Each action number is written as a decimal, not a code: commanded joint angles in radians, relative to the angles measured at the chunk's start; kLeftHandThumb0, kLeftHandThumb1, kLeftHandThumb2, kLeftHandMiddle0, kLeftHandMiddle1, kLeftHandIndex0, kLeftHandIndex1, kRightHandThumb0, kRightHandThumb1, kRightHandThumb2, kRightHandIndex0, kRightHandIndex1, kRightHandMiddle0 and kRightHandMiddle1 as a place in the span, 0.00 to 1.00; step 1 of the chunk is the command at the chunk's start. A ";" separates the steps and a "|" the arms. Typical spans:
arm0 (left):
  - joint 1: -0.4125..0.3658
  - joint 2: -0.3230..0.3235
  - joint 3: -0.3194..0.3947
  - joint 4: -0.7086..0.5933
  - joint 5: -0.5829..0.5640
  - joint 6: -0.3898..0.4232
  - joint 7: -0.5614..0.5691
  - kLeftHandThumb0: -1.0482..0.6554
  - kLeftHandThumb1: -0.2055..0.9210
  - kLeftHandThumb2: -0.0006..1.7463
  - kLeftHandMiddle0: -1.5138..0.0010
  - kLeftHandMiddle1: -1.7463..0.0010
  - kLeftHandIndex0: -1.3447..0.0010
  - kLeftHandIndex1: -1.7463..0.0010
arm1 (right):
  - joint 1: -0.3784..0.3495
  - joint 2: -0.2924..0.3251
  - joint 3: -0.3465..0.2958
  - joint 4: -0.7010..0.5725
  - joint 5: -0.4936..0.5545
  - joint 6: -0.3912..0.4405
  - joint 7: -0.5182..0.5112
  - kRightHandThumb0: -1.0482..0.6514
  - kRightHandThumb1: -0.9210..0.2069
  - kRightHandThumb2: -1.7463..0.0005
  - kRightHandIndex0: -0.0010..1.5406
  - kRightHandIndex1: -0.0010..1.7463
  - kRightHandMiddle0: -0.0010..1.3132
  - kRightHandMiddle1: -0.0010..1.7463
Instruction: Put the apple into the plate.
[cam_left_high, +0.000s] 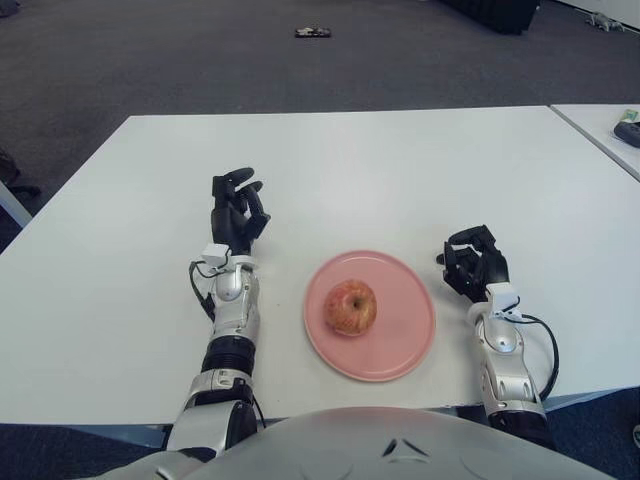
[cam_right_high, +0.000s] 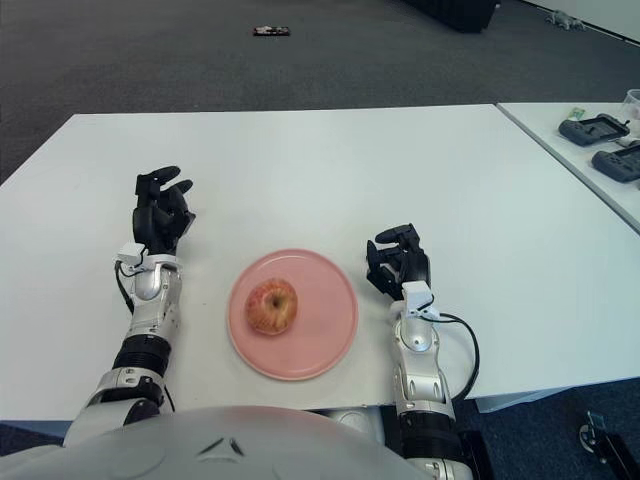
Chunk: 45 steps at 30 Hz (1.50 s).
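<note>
Apple (cam_left_high: 350, 306), round, red-yellow mottled skin, is sitting on the pink plate (cam_left_high: 405, 335), left of center. The plate is round, smooth, matte-looking, lying flat on the white smooth table (cam_left_high: 400, 170). Left hand (cam_left_high: 237, 212), black jointed fingers loosely curled and grasping nothing, is showing left of the plate, apart from it. Right hand (cam_left_high: 473, 262), black, fingers curled inward and empty, is showing just right of the plate. No readable writing or labels anywhere.
</note>
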 joint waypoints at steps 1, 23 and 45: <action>-0.007 -0.004 -0.005 0.021 0.021 -0.012 0.023 0.38 0.78 0.50 0.59 0.00 0.74 0.00 | -0.018 -0.006 -0.005 0.021 0.006 -0.004 0.004 0.40 0.15 0.57 0.39 0.73 0.22 1.00; 0.056 0.033 -0.035 0.173 0.112 -0.067 0.075 0.36 0.58 0.66 0.27 0.00 0.62 0.00 | -0.029 0.002 -0.009 0.035 0.011 -0.012 0.001 0.40 0.17 0.54 0.40 0.73 0.24 1.00; 0.144 0.067 -0.087 0.181 0.099 -0.016 -0.038 0.34 0.48 0.74 0.16 0.00 0.56 0.00 | -0.035 0.017 -0.012 0.046 0.012 -0.024 -0.007 0.40 0.17 0.55 0.39 0.73 0.23 1.00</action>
